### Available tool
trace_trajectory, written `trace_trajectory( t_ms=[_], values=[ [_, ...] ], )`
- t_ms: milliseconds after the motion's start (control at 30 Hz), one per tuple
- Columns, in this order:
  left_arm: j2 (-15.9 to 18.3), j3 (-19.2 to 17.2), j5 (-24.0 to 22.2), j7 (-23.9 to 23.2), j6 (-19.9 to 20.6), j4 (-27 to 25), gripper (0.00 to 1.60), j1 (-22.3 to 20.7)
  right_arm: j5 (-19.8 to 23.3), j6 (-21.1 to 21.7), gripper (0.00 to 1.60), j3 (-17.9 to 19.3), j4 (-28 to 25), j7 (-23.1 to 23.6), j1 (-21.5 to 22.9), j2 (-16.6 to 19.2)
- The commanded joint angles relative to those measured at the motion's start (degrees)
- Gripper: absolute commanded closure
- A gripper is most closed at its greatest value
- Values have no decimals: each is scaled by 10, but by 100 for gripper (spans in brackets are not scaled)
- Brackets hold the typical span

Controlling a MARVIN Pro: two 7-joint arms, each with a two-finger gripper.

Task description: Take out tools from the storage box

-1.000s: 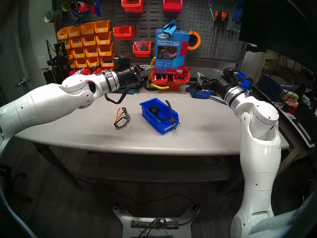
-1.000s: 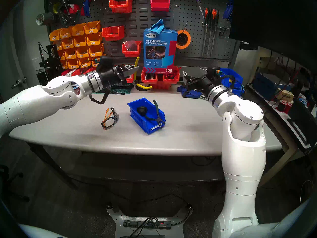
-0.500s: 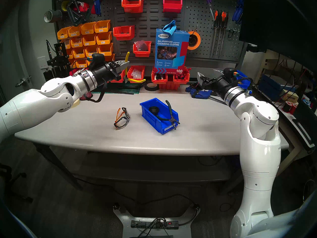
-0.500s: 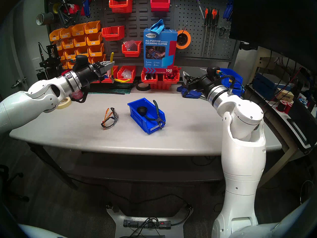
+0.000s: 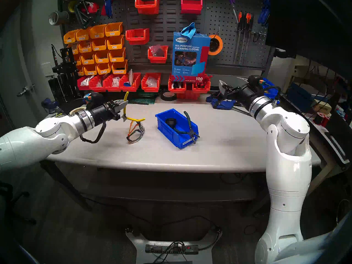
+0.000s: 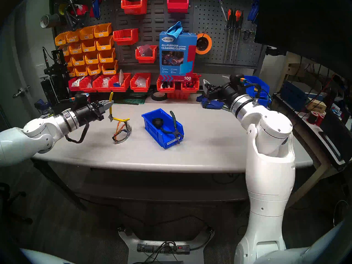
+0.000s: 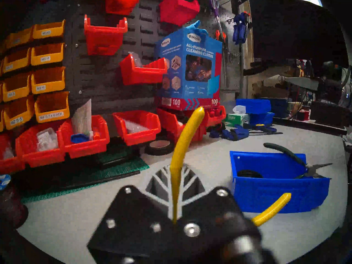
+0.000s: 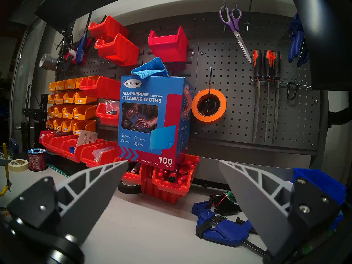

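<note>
You see only part of the yellow-handled cutters point(image 7: 178, 162): in the left wrist view one handle disappears between the closed grey fingers point(image 7: 160, 183) of the left tool point(image 7: 176, 187), and the cutting head is hidden behind its black mount, which is blurred at the bottom edge. In the head views, the small white label strip point(image 5: 187, 141) on the small blue plastic bin point(image 5: 171, 134) carries print too small to read. Inside the bin, the black round cup-shaped piece point(image 7: 249, 174) is mostly hidden by the front wall in the left wrist view. In the right wrist view, the cutters point(image 8: 6, 174) are cut off at the left edge.
</note>
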Motion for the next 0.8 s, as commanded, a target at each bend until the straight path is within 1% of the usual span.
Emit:
trace_trajectory(
  t_ms=[0,33,267,433,500,767],
  values=[
    [19,-5,25,-1,-9,16,160,-8,1,0,0,-1,-7,0,8,0],
    [18,0,39,7,-6,28,160,-5,0,0,0,-1,-7,1,8,-1],
    [8,8,49,10,-4,40,160,2,-2,1,0,0,-8,3,8,-3],
    [-11,17,75,5,2,60,160,4,-3,1,0,1,-8,4,9,-4],
    [-15,18,71,-6,8,68,160,5,-4,1,0,1,-8,5,9,-5],
    [-21,24,84,-8,5,70,160,11,-6,1,0,2,-8,6,9,-6]
  ],
)
